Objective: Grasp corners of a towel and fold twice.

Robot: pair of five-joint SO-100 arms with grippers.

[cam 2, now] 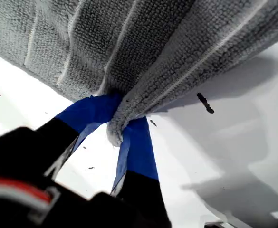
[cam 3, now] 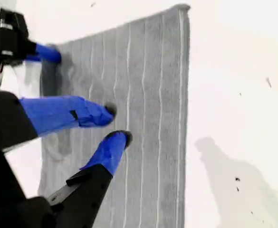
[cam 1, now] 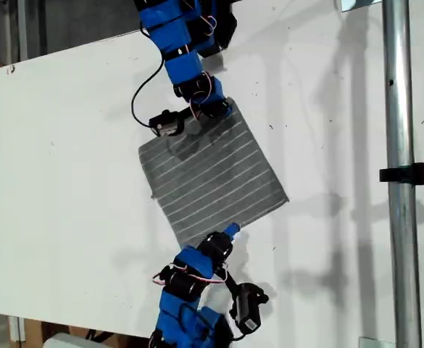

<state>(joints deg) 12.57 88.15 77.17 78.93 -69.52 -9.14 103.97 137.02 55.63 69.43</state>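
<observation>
White table (cam 1: 67, 181) holds the towel (cam 1: 212, 181); my first gripper (cam 2: 122, 128) pinches one corner (cam 2: 115, 135), my second gripper (cam 3: 117, 123) hovers open above it, probably needing a grip next.

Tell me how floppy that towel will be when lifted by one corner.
Probably very floppy: the towel bunches and folds where my first gripper pinches it. Likely light, since that small pinch lifts its edge. Its looped surface should resist slipping.
</observation>
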